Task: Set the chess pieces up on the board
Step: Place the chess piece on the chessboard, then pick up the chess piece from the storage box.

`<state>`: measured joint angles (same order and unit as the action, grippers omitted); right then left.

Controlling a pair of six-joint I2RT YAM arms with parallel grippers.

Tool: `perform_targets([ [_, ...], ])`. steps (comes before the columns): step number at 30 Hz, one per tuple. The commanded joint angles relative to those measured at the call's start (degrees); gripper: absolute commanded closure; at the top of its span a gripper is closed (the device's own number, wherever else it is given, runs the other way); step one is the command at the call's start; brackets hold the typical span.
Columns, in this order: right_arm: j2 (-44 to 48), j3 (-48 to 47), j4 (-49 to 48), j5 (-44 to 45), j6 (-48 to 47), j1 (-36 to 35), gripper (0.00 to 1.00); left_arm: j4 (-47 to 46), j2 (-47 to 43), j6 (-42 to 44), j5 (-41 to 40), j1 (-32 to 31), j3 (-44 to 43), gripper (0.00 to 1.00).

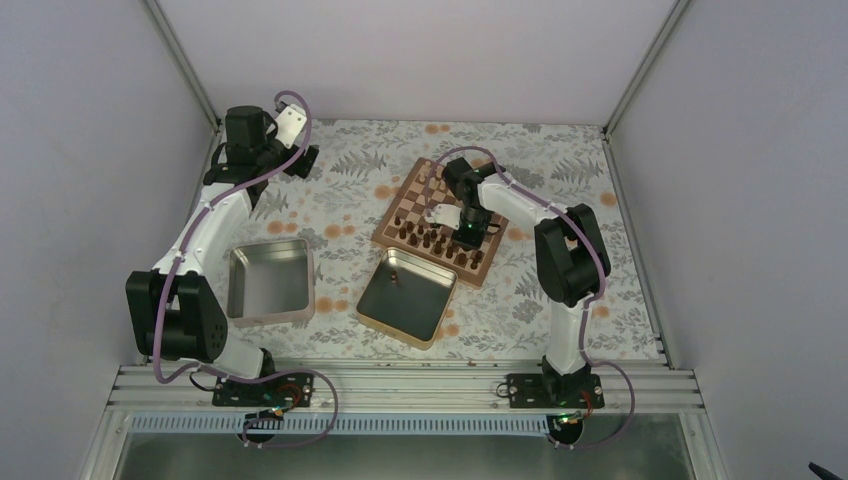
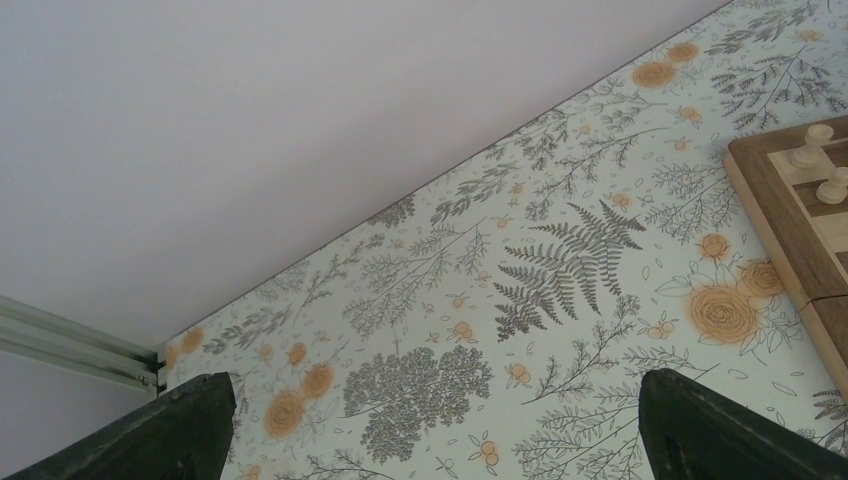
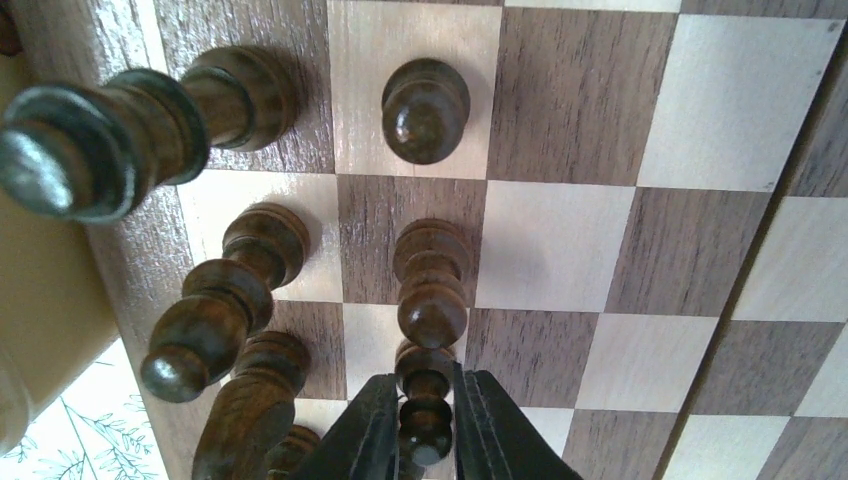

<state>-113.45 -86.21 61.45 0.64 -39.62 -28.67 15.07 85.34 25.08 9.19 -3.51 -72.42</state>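
The chessboard (image 1: 385,235) lies at the table's middle right. Several dark brown chess pieces (image 1: 430,240) stand in rows along its near side. My right gripper (image 1: 468,238) is low over those rows. In the right wrist view the gripper (image 3: 427,385) is shut on a dark pawn (image 3: 426,432) that stands upright on a board square (image 3: 590,100), in line with other dark pawns (image 3: 432,300). My left gripper (image 1: 300,160) is open and empty, held above the bare cloth at the back left (image 2: 435,430). One dark piece (image 1: 395,278) lies in the right tin.
Two square metal tins sit near the front: an empty one (image 1: 270,285) on the left and a gold-rimmed one (image 1: 415,305) just in front of the board. Pale tan pieces (image 2: 810,145) stand on the board's far side. Walls enclose the table.
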Motion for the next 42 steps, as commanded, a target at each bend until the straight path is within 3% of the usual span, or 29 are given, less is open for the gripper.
perform_targets([
  [1,-0.5,-0.4,0.5,-0.1,-0.6,0.5,0.82,-1.6,0.3,0.5,-0.8,-0.1,-0.2,0.00],
  [24,7.9,-9.7,6.0,1.9,1.1,-0.1,0.73,-1.7,-1.1,0.4,-0.7,0.1,0.2,0.00],
  [33,5.0,-13.8,4.0,1.3,2.3,-14.5,0.64,-1.6,-1.0,0.4,-0.9,0.1,0.1,0.00],
  [42,-1.9,-12.0,-0.1,-1.6,3.1,-24.7,0.63,-1.4,-1.1,0.4,-0.3,0.1,-0.2,0.00],
])
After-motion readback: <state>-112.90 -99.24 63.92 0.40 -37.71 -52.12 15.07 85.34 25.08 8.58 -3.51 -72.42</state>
